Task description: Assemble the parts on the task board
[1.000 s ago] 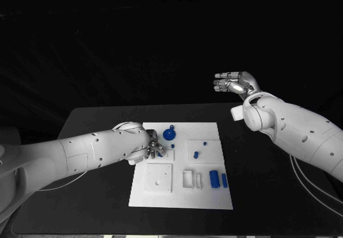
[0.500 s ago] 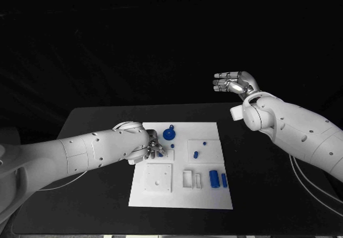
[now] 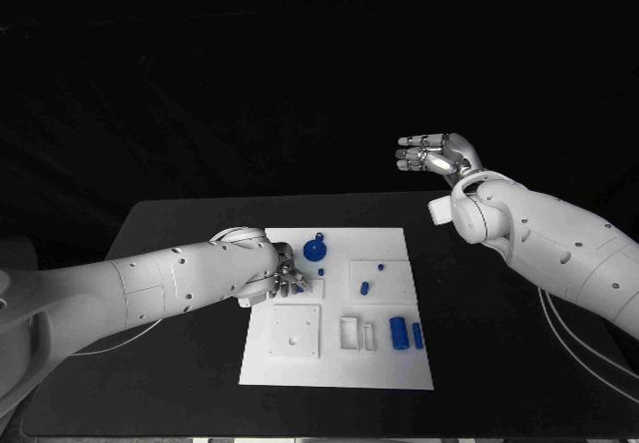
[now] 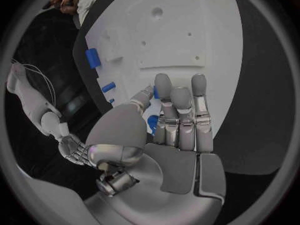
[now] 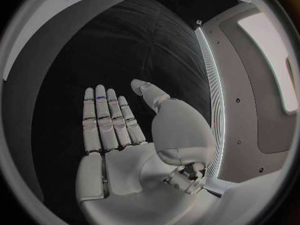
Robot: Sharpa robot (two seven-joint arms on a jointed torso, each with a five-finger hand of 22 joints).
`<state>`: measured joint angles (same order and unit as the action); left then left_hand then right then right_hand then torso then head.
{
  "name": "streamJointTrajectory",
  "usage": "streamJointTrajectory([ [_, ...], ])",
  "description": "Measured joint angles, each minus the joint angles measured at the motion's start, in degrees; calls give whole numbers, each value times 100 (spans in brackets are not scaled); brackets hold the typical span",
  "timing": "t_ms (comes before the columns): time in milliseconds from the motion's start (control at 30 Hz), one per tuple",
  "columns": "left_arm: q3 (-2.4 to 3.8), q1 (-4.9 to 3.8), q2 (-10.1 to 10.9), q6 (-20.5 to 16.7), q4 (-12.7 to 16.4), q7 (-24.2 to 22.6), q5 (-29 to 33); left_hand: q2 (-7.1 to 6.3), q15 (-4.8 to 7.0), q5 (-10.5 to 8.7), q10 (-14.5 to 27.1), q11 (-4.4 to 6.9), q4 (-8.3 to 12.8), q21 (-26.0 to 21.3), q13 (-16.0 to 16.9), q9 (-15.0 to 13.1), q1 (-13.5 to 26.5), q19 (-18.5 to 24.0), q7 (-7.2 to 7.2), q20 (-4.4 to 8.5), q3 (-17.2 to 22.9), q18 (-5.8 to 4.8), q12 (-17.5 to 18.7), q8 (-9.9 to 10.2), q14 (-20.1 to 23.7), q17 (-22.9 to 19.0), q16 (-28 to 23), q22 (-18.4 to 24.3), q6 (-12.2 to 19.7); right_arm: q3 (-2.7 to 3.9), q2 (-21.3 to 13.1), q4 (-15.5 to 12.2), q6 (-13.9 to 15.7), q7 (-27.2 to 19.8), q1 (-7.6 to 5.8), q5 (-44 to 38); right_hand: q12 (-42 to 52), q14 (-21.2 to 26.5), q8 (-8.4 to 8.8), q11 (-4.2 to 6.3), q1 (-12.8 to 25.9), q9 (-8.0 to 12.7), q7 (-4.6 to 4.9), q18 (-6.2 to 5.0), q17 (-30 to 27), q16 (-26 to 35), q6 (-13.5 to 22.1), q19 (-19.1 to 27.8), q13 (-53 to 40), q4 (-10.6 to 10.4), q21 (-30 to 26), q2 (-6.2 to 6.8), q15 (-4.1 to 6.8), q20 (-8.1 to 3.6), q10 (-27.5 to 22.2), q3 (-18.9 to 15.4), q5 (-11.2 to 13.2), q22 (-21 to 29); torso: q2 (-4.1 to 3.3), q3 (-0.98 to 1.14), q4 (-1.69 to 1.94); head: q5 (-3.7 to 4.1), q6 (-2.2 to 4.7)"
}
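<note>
- Where the left hand [image 3: 280,280] is lowered onto the task board [image 3: 386,369], its fingers are seen close together over a small blue part [image 4: 152,123] at the board's left edge; whether that part is pinched or only touched cannot be told.
- On the board, a round blue part [image 3: 316,249] lies just beyond the left hand, two small blue pegs [image 3: 365,288] stand on a raised square plate at the right edge, and two blue bars [image 3: 398,333] lie toward the near right corner.
- A square plate with a hole [image 3: 295,331] and a pair of narrow slots [image 3: 358,334] are left unfilled nearer the robot.
- The right hand [image 3: 434,154] is held high beyond the table [image 3: 174,221], well apart from the board, fingers extended side by side, thumb apart, nothing held.
- For the step judged to be in hand, seating the small part, it should be kept upright over its socket and pressed straight down, sideways drag being avoided so that neighbouring parts are not disturbed.
</note>
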<state>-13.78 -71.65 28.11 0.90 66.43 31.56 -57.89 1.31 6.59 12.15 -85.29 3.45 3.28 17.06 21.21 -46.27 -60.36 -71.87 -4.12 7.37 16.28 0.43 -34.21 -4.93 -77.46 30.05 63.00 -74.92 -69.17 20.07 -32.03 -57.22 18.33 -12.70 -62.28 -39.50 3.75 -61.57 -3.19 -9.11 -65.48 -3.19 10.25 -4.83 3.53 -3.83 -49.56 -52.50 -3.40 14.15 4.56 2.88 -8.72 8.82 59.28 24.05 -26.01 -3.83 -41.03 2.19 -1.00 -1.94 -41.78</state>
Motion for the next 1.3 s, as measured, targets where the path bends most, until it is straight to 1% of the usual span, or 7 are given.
streamJointTrajectory([
  [200, 0, 1, 0, -1, -12, -3, 0, -1, 0, -93, 0, 0, -33, 0, 0, -9, 1, -23, 4, -1, -33, 0, 0, 1, 0, -9, 0, 0, -4, 0, 1, 4, -4, 2, 0, 0, 0, 0, 0, -14, 0, 0, -10, 0, 0, 0, 30, 0, 0, 0, 0, 0, 0, 0, -15, 0, 0, 0, 0, -2, 0, 2, 0],
  [300, 2, 1, 2, -9, -29, -5, 1, -119, 2, -479, 107, 106, -131, -23, -4, -26, 120, -42, 594, 1, -179, 1, 1, 0, 0, -19, 0, 1, -1051, 0, 2, 5, -5, 3, 0, -1, 0, 0, 0, -21, 0, 0, -10, 0, 0, 0, 31, 0, 0, 16, 0, 0, 0, 0, -21, -16, 3, 0, 0, -2, 0, 2, 0],
  [367, 2, 1, 2, -17, -32, -8, 1, -282, 2, -828, 125, 124, -268, -23, -11, -26, 279, -42, 730, 1, -310, 0, 1, 0, 0, -20, 0, 0, -1197, 0, 2, 7, -6, 3, 0, -1, 0, 22, 0, -21, 0, 0, 1, 0, 0, 0, 66, 46, 0, -2, 0, 0, -22, 3, -21, -33, 3, 0, -1, -4, 0, 2, 0],
  [400, 2, 1, 2, -18, -33, -9, 1, -326, 3, -852, 125, 124, -295, -23, -13, -26, 311, -42, 731, 1, -322, 1, 1, 0, 0, -20, 0, 1, -1212, 0, 2, 7, -6, 3, 0, -1, 0, 27, 0, -21, 0, 0, -6, 0, 0, 0, 75, 51, 0, -2, 0, 0, -27, 9, -21, -33, 3, 0, -1, -5, -1, 2, 0],
  [467, 2, 1, 3, -27, -40, -13, 1, -830, 34, -917, 136, 135, -814, -30, -42, -17, 354, -42, 736, 1, -182, 0, 1, 0, 31, -20, 0, 1, -1256, 0, 1, 9, -6, 4, 0, -1, 0, 53, 0, -21, -23, 0, -3, 0, 0, 0, 78, 54, 0, 22, 0, 23, -13, 11, -21, -57, 3, 0, -1, -5, -1, 5, 0],
  [667, 3, 1, 19, -65, -59, -23, 1, -949, 34, -917, 136, 134, -1546, -56, -69, -21, 28, -42, 736, 1, -832, 0, 1, 0, 32, -20, 0, 1, -1256, 0, -4, 13, -7, 6, 1, -1, 0, 73, 0, -41, -23, 0, 7, 0, 0, 0, 88, 103, 0, 23, 0, 23, -33, 20, -41, -88, 4, 0, -2, -5, -1, 10, -4],
  [1300, 34, -25, 306, -131, 60, -51, 108, -1121, 26, -916, 136, 134, -1914, -149, -151, -56, -139, -40, 677, 0, -997, 0, 110, 43, 127, -30, -28, 2, -1191, -1, -44, 27, -16, 10, 3, -2, 0, 93, 0, -41, -23, 0, 11, 0, 0, 0, 133, 123, 0, 27, 0, 22, -52, 40, -41, -206, 4, 0, -8, -12, -9, 24, 40],
])
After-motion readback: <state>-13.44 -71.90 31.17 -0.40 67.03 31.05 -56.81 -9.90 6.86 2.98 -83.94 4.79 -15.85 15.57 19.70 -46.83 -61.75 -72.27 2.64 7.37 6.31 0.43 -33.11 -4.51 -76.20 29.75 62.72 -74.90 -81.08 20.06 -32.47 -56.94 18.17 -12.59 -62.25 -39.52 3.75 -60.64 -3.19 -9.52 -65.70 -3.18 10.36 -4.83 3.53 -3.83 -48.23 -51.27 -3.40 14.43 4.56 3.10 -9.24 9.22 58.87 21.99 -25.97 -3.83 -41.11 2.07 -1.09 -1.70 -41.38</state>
